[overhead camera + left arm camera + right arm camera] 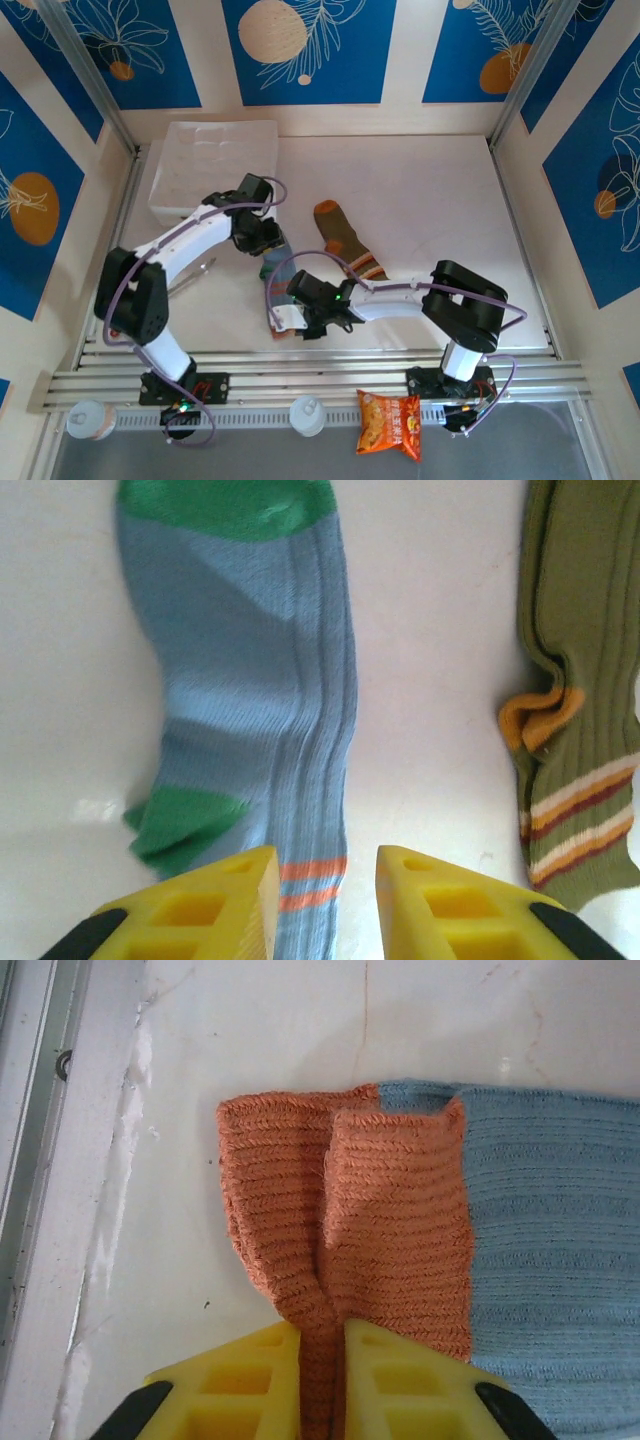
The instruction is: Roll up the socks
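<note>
Right gripper [322,1330] pinches the grey-blue sock [540,1220] by its orange end, left gripper [327,862] narrowly parted above its stripes.

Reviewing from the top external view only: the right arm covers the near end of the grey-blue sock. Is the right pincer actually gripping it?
Observer: Yes. The right pincer is shut on a raised fold of the orange cuff of the grey-blue sock.
Operator: And the left pincer?
Observer: The left pincer stands open, fingers apart over that sock's orange stripes, clamping nothing.
Operator: Is the olive-brown sock flat?
Observer: Mostly. On the olive-brown sock, the orange heel is puckered into a small fold.
</note>
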